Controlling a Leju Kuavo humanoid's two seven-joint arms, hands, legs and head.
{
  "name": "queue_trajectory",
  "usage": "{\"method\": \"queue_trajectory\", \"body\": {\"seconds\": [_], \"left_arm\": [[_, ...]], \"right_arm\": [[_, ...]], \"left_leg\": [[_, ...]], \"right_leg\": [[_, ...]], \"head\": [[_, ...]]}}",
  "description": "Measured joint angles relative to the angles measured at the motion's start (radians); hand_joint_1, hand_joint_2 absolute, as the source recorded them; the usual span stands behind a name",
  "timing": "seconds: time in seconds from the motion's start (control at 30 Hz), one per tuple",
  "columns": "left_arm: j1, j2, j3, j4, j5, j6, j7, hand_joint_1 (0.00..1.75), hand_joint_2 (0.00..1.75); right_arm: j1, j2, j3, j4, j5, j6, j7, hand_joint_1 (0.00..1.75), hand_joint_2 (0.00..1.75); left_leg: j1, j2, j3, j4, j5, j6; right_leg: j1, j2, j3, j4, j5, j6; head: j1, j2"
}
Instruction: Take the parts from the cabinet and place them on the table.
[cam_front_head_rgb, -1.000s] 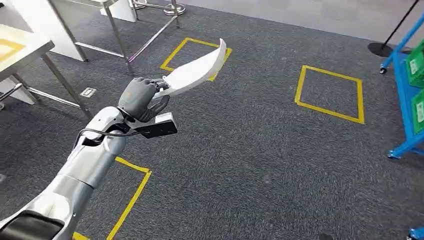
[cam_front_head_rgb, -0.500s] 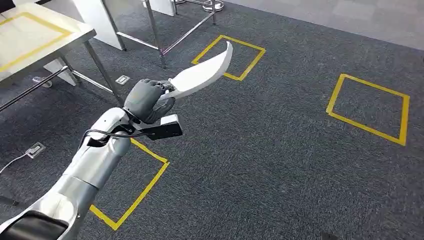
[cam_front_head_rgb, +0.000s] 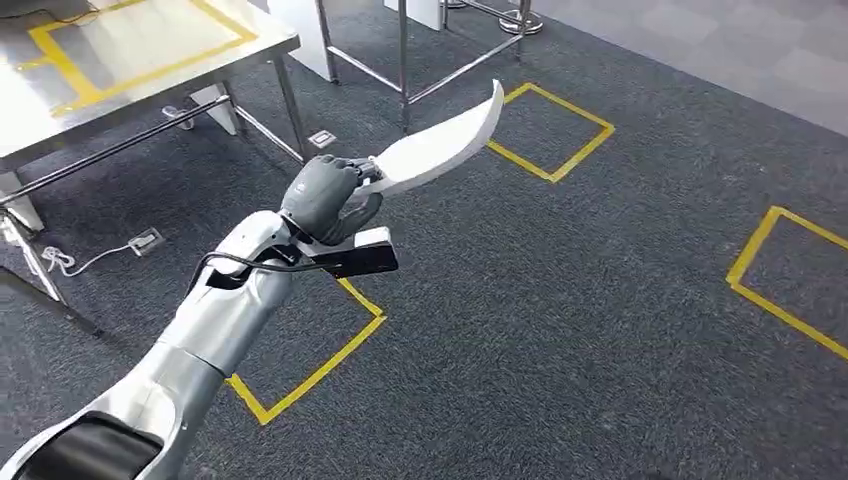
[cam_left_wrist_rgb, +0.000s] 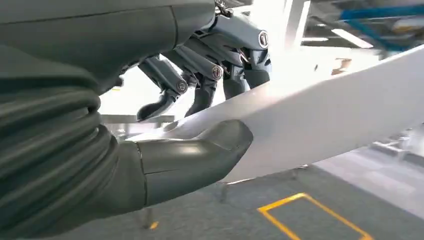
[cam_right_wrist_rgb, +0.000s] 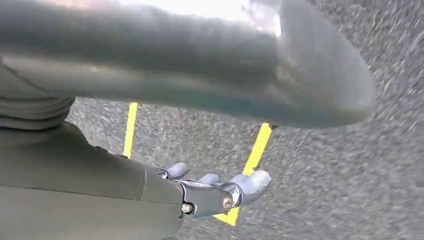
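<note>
One long white part was in the robot's care, and the risks came from how it was held. Far over at ten o'clock in the head view stood the bench, shiny metal with yellow tape on top, and nothing from the task lay on it yet. Thin metal legs held it up, right by the path.

Near the middle, the left hand gripped the white part by its narrow end, the thumb under it and the dark fingers curled over it. Most of the part stuck out past the hand toward one o'clock, up in the air over the grey carpet. I think that long free end could tip or slip down, since only one small end was pinched. It could also bump a bench leg or the bench edge if the robot turned too close, and a knock might pull it loose.

The right hand hung low over the carpet, holding nothing, its fingers bent a little, so it could not catch a fall.
</note>
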Motion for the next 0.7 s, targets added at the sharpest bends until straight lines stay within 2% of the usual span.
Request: {"method": "queue_trajectory", "body": {"seconds": [0.03, 0.07, 0.1, 0.13, 0.2, 0.23, 0.27, 0.3, 0.33, 0.4, 0.43, 0.47, 0.5, 0.53, 0.57, 0.6, 0.63, 0.7], "left_arm": [[0.0, -0.001, 0.0, 0.0, -0.001, 0.0, 0.0, 1.75, 1.75], [-0.001, -0.002, 0.0, -0.001, -0.002, 0.0, 0.004, 1.75, 1.75], [-0.004, -0.002, 0.0, -0.001, -0.002, 0.004, 0.008, 1.75, 1.75], [-0.004, -0.001, 0.0, -0.002, -0.002, 0.006, 0.01, 1.75, 1.75], [-0.004, 0.023, 0.003, -0.001, -0.001, 0.008, 0.011, 1.75, 1.75], [-0.004, 0.038, 0.008, -0.002, 0.002, 0.011, 0.007, 1.75, 1.75], [-0.003, 0.053, 0.013, -0.002, 0.005, 0.016, 0.002, 1.75, 1.75], [-0.004, 0.068, 0.018, -0.001, 0.008, 0.022, -0.005, 1.75, 1.75], [-0.001, 0.08, 0.022, -0.001, 0.014, 0.031, -0.009, 1.75, 1.75], [0.019, 0.106, 0.028, -0.001, 0.016, 0.042, -0.025, 1.75, 1.75], [0.031, 0.116, 0.031, -0.001, 0.018, 0.044, -0.031, 1.75, 1.75], [0.043, 0.13, 0.032, 0.0, 0.018, 0.045, -0.033, 1.75, 1.75], [0.048, 0.137, 0.034, -0.001, 0.019, 0.045, -0.034, 1.75, 1.75], [0.049, 0.143, 0.036, -0.001, 0.019, 0.046, -0.035, 1.75, 1.75], [0.049, 0.145, 0.04, -0.002, 0.019, 0.047, -0.035, 1.75, 1.75], [0.047, 0.145, 0.042, -0.004, 0.02, 0.048, -0.035, 1.75, 1.75], [0.046, 0.145, 0.042, -0.004, 0.022, 0.048, -0.035, 1.75, 1.75], [0.051, 0.152, 0.043, -0.003, 0.023, 0.048, -0.037, 1.75, 1.75]], "right_arm": [[0.0, -0.001, 0.0, 0.0, 0.0, 0.0, 0.0, 0.0, 0.0], [-0.001, -0.002, 0.0, 0.0, 0.0, -0.001, 0.0, 0.0, 0.0], [-0.001, -0.001, 0.0, 0.0, 0.0, -0.002, -0.001, 0.0, 0.0], [-0.003, -0.002, 0.0, 0.0, 0.001, -0.002, -0.002, 0.0, 0.0], [-0.007, -0.001, 0.0, 0.0, 0.008, 0.001, -0.01, 0.0, 0.0], [-0.009, 0.0, 0.0, 0.0, 0.012, 0.006, -0.016, 0.0, 0.0], [-0.011, 0.001, 0.001, 0.0, 0.017, 0.008, -0.022, 0.0, 0.0], [-0.01, 0.001, 0.001, 0.0, 0.022, 0.012, -0.031, 0.0, 0.0], [-0.005, 0.001, 0.002, 0.0, 0.025, 0.018, -0.038, 0.0, 0.0], [0.003, 0.001, 0.003, 0.0, 0.026, 0.022, -0.04, 0.0, 0.0], [0.004, 0.001, 0.003, 0.0, 0.026, 0.022, -0.04, 0.0, 0.0], [0.004, 0.001, 0.005, 0.0, 0.026, 0.022, -0.04, 0.0, 0.0], [0.004, 0.002, 0.006, 0.0, 0.027, 0.022, -0.04, 0.0, 0.0], [0.004, 0.002, 0.006, 0.0, 0.028, 0.022, -0.04, 0.0, 0.0], [0.004, 0.003, 0.007, 0.0, 0.029, 0.022, -0.04, 0.0, 0.0], [0.004, 0.003, 0.007, 0.0, 0.03, 0.022, -0.04, 0.0, 0.0], [0.003, 0.003, 0.007, 0.0, 0.031, 0.021, -0.039, 0.0, 0.0], [-0.002, 0.004, 0.007, 0.0, 0.032, 0.02, -0.032, 0.0, 0.0]], "left_leg": [[0.002, -0.015, 0.0, 0.004, -0.002, -0.005], [0.004, -0.027, -0.004, 0.01, -0.004, -0.012], [-0.001, -0.042, -0.012, 0.017, -0.005, -0.022], [0.002, -0.053, -0.016, 0.012, -0.001, -0.03], [0.005, -0.072, -0.016, 0.0, 0.008, -0.044], [0.005, -0.08, -0.025, 0.0, 0.008, -0.052], [-0.001, -0.025, -0.025, 0.015, -0.001, -0.054], [-0.003, 0.024, -0.046, 0.059, -0.029, -0.057], [-0.002, 0.048, -0.079, 0.128, -0.065, -0.061], [0.0, 0.066, -0.152, 0.277, -0.126, -0.064], [0.001, 0.068, -0.167, 0.307, -0.128, -0.064], [0.0, 0.07, -0.155, 0.283, -0.104, -0.062], [0.0, 0.073, -0.122, 0.221, -0.069, -0.058], [-0.003, 0.089, -0.071, 0.129, -0.026, -0.05], [-0.01, 0.133, -0.019, 0.039, 0.005, -0.039], [-0.025, 0.178, -0.002, 0.005, -0.014, -0.031], [-0.025, 0.161, -0.001, 0.003, -0.008, -0.021], [-0.025, 0.13, -0.005, 0.004, -0.008, -0.014]], "right_leg": [[-0.004, 0.013, 0.043, -0.094, 0.048, 0.0], [-0.011, 0.056, 0.075, -0.169, 0.065, 0.003], [-0.007, 0.081, 0.086, -0.181, 0.049, 0.001], [-0.007, 0.066, 0.085, -0.178, 0.052, -0.006], [0.001, 0.047, 0.085, -0.178, 0.054, -0.02], [-0.01, 0.035, 0.088, -0.185, 0.06, -0.031], [-0.008, 0.023, 0.09, -0.189, 0.061, -0.039], [-0.006, 0.014, 0.09, -0.189, 0.06, -0.048], [-0.003, 0.003, 0.09, -0.189, 0.058, -0.052], [0.001, -0.025, 0.091, -0.189, 0.056, -0.056], [0.002, -0.038, 0.091, -0.189, 0.055, -0.057], [0.004, -0.053, 0.093, -0.188, 0.053, -0.058], [0.006, -0.067, 0.095, -0.188, 0.051, -0.058], [0.009, -0.082, 0.1, -0.188, 0.047, -0.057], [0.011, -0.097, 0.106, -0.188, 0.043, -0.055], [0.018, -0.11, 0.109, -0.188, 0.038, -0.048], [0.02, -0.122, 0.112, -0.187, 0.036, -0.045], [0.02, -0.15, 0.12, -0.193, 0.033, -0.037]], "head": [[0.0, 0.0], [0.0, 0.0], [0.002, 0.0], [0.0, 0.0], [0.002, 0.0], [0.001, 0.0], [-0.001, 0.0], [-0.011, 0.0], [-0.01, 0.0], [-0.011, 0.0], [-0.011, 0.0], [-0.011, 0.0], [-0.011, 0.0], [-0.011, 0.0], [-0.011, 0.0], [-0.01, 0.0], [-0.009, 0.0], [-0.008, 0.0]]}}
